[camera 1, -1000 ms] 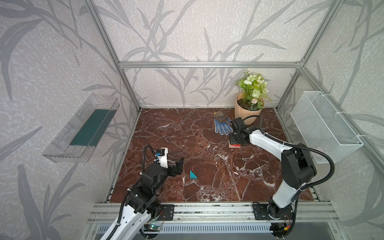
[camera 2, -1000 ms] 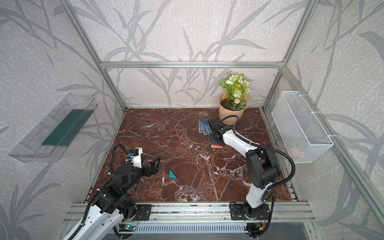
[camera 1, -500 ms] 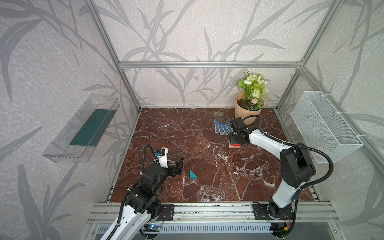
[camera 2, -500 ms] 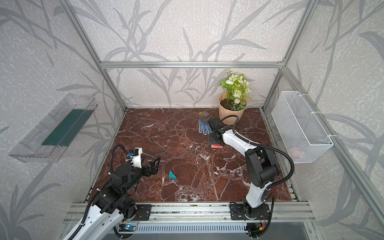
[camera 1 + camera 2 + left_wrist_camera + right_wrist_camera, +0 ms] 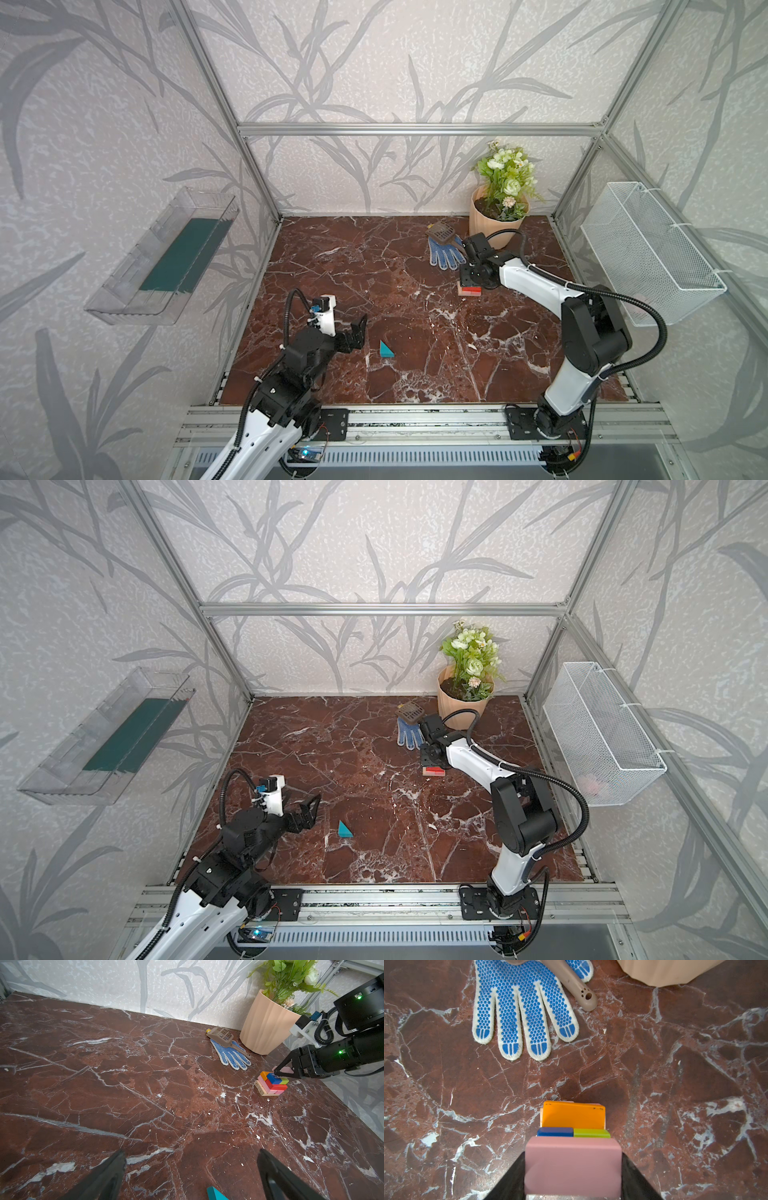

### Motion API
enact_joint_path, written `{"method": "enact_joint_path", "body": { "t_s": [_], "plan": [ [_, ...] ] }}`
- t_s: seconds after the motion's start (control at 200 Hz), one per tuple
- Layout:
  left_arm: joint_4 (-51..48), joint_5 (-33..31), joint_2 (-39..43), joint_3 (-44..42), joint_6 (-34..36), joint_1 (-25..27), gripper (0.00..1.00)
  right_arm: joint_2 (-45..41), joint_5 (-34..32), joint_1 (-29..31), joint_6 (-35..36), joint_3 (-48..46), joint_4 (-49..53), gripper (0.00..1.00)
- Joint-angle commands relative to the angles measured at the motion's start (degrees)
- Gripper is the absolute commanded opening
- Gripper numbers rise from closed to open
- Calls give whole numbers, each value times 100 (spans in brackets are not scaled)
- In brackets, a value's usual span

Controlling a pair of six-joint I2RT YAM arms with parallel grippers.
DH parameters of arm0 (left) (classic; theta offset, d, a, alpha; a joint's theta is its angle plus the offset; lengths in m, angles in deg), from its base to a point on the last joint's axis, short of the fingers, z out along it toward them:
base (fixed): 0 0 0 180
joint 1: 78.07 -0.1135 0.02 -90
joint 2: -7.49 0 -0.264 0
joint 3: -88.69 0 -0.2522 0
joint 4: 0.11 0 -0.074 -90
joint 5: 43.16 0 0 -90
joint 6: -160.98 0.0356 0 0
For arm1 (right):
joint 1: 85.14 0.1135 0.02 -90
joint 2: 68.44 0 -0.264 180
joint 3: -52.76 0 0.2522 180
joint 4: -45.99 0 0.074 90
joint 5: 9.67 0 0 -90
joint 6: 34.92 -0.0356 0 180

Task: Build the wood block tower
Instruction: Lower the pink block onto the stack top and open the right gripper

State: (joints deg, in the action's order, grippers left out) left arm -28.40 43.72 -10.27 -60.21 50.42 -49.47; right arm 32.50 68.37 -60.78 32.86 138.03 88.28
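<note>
The right tool (image 5: pixel 283 1071) gripped a pink block (image 5: pixel 573 1165) level over the tower (image 5: pixel 272 1085) on the bench's (image 5: pixel 332 257) far right, seemingly to lay it across the blue cube (image 5: pixel 554 1132) and lime cube (image 5: pixel 591 1133), while the left tool (image 5: pixel 192 1152) stood released by the near-left teal wedge (image 5: pixel 385 350).

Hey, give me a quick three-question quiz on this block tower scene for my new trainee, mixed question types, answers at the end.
1. True or false: the left end effector is holding the teal wedge.
2. Which block is the right end effector gripping over the tower? A) red B) pink C) lime
3. Name the two items lying beside the flowerpot.
Key: 1. False; it is open and empty. 2. B, the pink block. 3. A blue-dotted glove and a brown scoop.
</note>
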Motion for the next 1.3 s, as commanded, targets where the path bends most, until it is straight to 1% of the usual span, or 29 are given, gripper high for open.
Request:
{"method": "enact_joint_path", "body": {
  "t_s": [0.0, 0.755, 0.905, 1.295],
  "plan": [
    [46, -40, 0, -37, 76, 9, 99, -50, -38, -42, 7, 32, -45, 26],
    [46, -23, 0, -30, 69, 10, 99, 123, 45, -49, -11, 49, -101, 27],
    [50, -20, -2, -29, 70, 14, 99, 173, 45, -51, -24, 52, -119, 30],
    [55, -14, -4, -36, 69, 14, 99, 205, 54, -66, -19, 84, -98, 30]
  ]
}}
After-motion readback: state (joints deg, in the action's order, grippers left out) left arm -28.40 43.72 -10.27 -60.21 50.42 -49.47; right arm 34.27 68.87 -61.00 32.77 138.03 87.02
